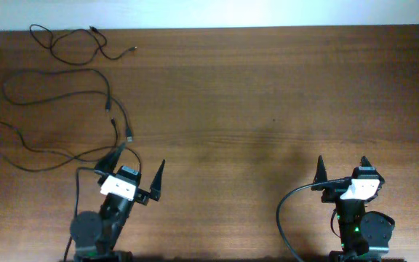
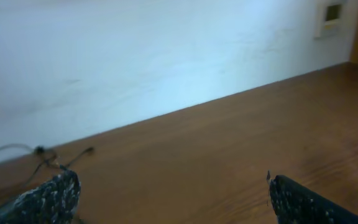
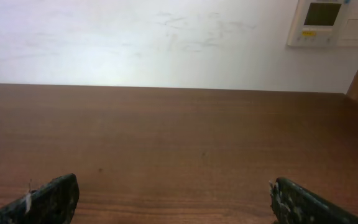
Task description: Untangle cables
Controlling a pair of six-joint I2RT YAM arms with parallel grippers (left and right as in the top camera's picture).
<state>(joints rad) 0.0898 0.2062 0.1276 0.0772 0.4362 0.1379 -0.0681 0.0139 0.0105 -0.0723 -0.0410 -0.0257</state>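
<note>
**A:** While both arms sit at the lower edge of the overhead frame, how do the jaws stand?

**B:** Left gripper (image 1: 140, 159): jaws wide apart, nothing between them. Right gripper (image 1: 342, 160): the same.

**A:** Location of the cables (image 1: 108, 98)?

**B:** Upper left of the table (image 1: 268, 87). Three thin black cords in loose loops, one along the top edge and two below it. One plug end (image 1: 130, 137) lies just above the left gripper. Contact cannot be told. All cords are well apart from the right gripper
</note>
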